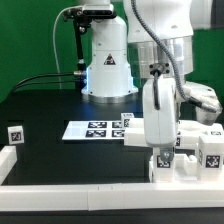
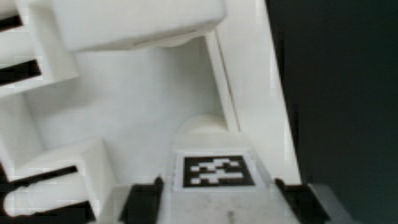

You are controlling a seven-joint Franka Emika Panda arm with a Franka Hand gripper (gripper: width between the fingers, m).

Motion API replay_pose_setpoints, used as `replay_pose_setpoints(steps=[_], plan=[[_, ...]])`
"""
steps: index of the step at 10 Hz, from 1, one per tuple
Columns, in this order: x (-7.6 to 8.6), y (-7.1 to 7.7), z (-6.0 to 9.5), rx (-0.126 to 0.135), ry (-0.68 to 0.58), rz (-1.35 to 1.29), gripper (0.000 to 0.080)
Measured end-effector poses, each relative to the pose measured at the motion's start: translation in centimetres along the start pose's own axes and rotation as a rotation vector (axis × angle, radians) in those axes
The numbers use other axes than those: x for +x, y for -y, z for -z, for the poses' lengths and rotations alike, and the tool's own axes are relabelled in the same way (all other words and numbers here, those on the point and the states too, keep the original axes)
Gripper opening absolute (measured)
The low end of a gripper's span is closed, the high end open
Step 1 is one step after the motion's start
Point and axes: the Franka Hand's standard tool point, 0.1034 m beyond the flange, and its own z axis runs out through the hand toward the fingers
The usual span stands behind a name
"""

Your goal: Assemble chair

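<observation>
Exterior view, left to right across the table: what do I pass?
In order: small tagged block → marker board → my gripper on a tagged chair part → tagged chair parts at the right edge.

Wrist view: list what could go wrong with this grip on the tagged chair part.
1. The gripper holds the tagged part near one end only; it may twist or slip when lifted.
2. In the exterior view, loose chair pieces stand close by; moving could knock them.
</observation>
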Motion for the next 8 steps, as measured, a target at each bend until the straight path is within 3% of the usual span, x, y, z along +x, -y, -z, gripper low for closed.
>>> replay_pose_setpoints(steps=[2,3,4,5,6,8], plan=[[0.01,-0.01,-0.02,0.0,0.0,0.033,0.0285],[0.08,0.0,-0.02,-0.001,-0.003,0.095,0.034],[0.15,-0.05,-0.02,-0.004,-0.005,0.266,0.034],[-0.03,-0.14,0.08,-0.007,-0.009,0.429,0.0547],[-0.17,-0.34,0.03,-0.009,-0.013,0.545,0.0617],[0.1,-0.4,-0.1,-0.01,-0.017,0.695,0.0643]])
